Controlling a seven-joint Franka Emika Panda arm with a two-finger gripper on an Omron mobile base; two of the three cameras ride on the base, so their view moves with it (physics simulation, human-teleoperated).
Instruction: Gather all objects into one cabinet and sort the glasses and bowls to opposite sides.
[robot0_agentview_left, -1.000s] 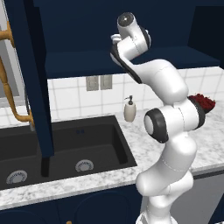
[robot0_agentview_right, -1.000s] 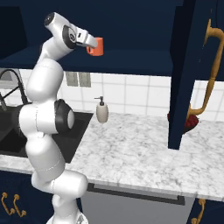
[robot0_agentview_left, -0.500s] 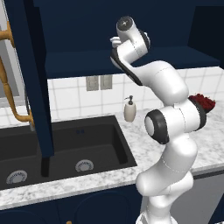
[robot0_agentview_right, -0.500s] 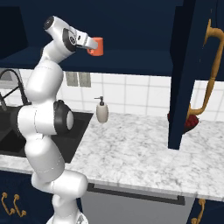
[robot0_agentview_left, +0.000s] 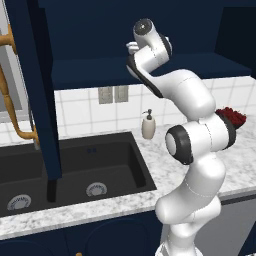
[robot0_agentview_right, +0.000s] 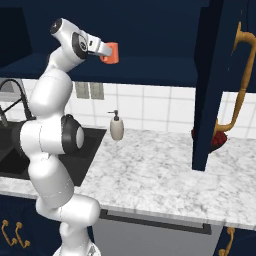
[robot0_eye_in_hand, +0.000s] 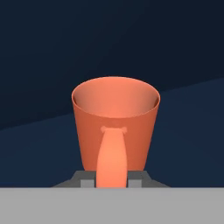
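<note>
An orange-red mug (robot0_agentview_right: 110, 52) is up in the opening of the dark blue upper cabinet (robot0_agentview_right: 150, 70), near its left part. My gripper (robot0_agentview_right: 103, 50) is shut on the mug from the side, with the arm reaching high. In the hand view the mug (robot0_eye_in_hand: 114, 118) is upright and close, its open rim towards the top, with its handle down its near wall. Whether its base rests on the cabinet floor I cannot tell. In the left base view my hand (robot0_agentview_left: 134, 49) covers the mug. The bowls are out of view.
An open cabinet door (robot0_agentview_right: 210, 85) with a brass handle hangs over the right counter, another door (robot0_agentview_left: 35, 75) over the black sink (robot0_agentview_left: 75, 170). A cream soap dispenser (robot0_agentview_right: 116, 127) stands by the tiled wall. A dark red rounded thing (robot0_agentview_left: 231, 116) sits on the marble counter.
The mug is at the same spot in the cabinet opening as before. The arm has barely shifted.
</note>
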